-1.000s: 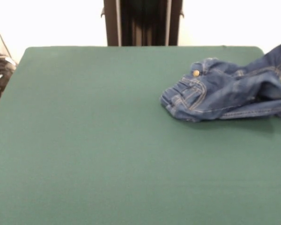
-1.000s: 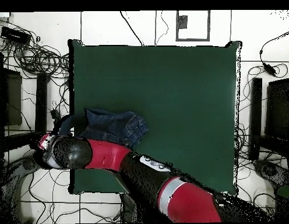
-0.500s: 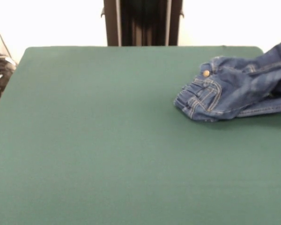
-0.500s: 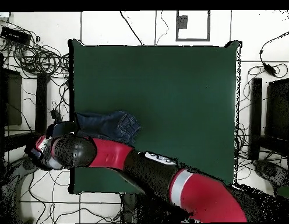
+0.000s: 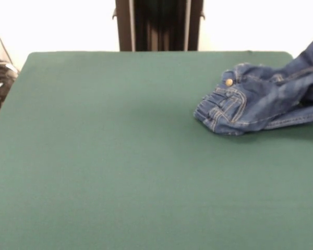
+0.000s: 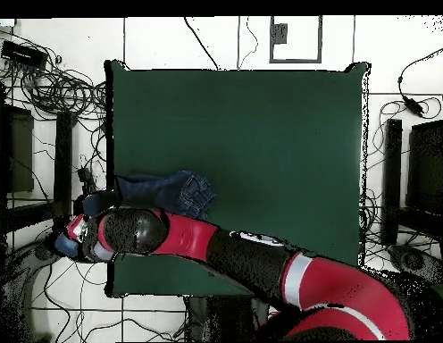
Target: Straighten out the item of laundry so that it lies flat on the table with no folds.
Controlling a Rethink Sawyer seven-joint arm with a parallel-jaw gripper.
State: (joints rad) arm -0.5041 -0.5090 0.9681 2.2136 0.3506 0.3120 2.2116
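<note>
Bunched jeans [image 5: 261, 104] at green table [image 5: 120, 166] edge, red-black arm [image 6: 225, 255] overlapping them, cables [image 6: 55, 89] around, jaw state indiscernible

The front view's right edge cuts off the jeans [image 5: 261, 107], so their legs are only partly seen. From overhead, the red and black arm [image 6: 171, 237] covers their near part and hides the gripper beneath its wrist.
</note>
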